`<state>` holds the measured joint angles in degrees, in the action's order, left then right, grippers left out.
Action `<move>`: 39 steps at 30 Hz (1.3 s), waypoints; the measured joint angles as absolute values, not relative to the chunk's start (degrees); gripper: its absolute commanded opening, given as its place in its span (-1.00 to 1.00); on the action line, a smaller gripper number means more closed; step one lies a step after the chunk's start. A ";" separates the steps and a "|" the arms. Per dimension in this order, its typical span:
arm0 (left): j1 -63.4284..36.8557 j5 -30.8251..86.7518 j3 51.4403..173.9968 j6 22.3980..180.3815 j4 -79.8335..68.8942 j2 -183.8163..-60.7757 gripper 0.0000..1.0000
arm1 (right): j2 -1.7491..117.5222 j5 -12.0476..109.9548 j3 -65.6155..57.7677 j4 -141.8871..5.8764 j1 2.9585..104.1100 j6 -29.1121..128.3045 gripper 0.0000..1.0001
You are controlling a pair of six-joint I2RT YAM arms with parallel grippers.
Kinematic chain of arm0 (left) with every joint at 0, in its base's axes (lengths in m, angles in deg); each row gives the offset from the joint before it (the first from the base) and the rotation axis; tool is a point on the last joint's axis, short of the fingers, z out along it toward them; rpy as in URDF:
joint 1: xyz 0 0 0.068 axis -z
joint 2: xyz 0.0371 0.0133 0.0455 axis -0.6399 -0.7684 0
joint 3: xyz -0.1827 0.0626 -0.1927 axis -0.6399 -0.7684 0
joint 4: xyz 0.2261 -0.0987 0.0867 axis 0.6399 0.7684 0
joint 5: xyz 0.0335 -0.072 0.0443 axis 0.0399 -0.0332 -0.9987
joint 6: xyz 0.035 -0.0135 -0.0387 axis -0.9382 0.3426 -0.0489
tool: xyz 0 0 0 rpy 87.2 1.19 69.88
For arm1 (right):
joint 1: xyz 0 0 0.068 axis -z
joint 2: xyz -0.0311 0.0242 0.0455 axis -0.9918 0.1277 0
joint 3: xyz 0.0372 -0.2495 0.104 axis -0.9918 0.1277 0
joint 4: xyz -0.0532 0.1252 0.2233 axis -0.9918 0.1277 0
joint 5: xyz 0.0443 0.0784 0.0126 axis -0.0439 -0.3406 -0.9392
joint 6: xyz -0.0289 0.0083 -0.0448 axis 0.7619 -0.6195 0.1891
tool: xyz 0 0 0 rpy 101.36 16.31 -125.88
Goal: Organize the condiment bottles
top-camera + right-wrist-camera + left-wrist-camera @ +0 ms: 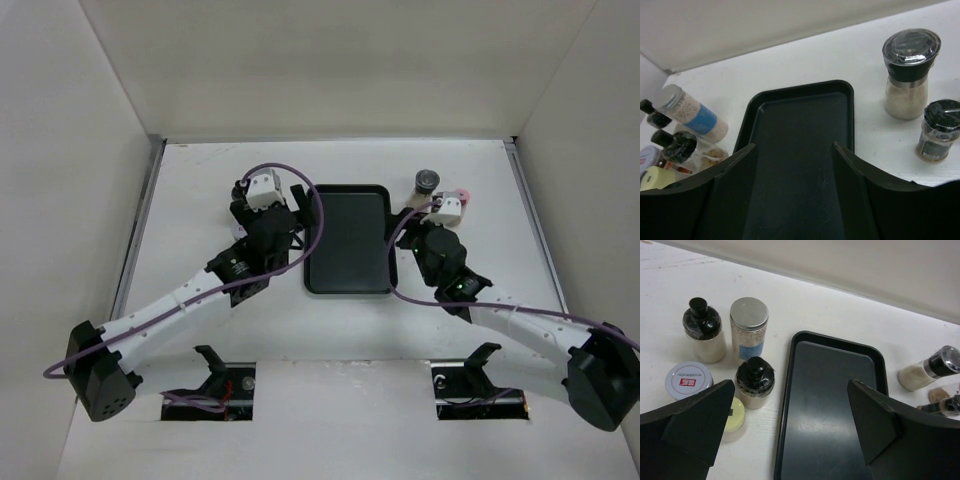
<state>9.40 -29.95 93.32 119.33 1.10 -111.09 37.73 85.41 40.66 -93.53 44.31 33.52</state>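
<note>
Left group: upright on the table, left of the tray (pixel 832 390) — far black-capped jar (pixel 702 332); silver-lidded jar (pixel 749 329); near black-capped jar (pixel 755 384); white-lidded jar (pixel 688 381); yellow-capped jar (pixel 735 415) (only partly in view).
Left gripper (pixel 790 410): jaws wide apart, gripping nothing; poised beside the left group.
Tray: flat, black, mid-table — between both groups.
Right gripper (pixel 794 150): jaws spread, nothing held; just right of the tray.
Right group: grinder (pixel 910 75) and dark-capped jar (pixel 937 132); upright, near each other, right of the tray.

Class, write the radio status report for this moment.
Left gripper open, empty. Right gripper open, empty. Bottles grouped both sides of tray, none on it. Nothing blocking seen.
</note>
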 measured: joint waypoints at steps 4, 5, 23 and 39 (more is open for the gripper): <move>5.27 -28.48 92.41 119.09 -0.47 -111.27 1.00 | 39.94 85.43 40.66 -93.62 44.29 34.32 0.38; 3.83 -27.78 92.41 119.00 -1.02 -111.58 1.00 | 40.31 85.43 40.66 -93.68 44.29 34.43 0.30; -11.16 -13.07 98.74 116.55 -4.62 -123.86 0.19 | 43.59 85.30 38.32 -93.09 42.08 36.03 0.40; -14.38 -9.86 107.36 115.04 -2.98 -140.43 0.63 | 45.14 85.13 38.32 -93.07 41.32 36.75 0.65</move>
<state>-14.38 -9.86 107.36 115.04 -2.98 -140.43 45.14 85.13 38.32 -93.07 41.32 36.75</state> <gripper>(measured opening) 0.811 0.819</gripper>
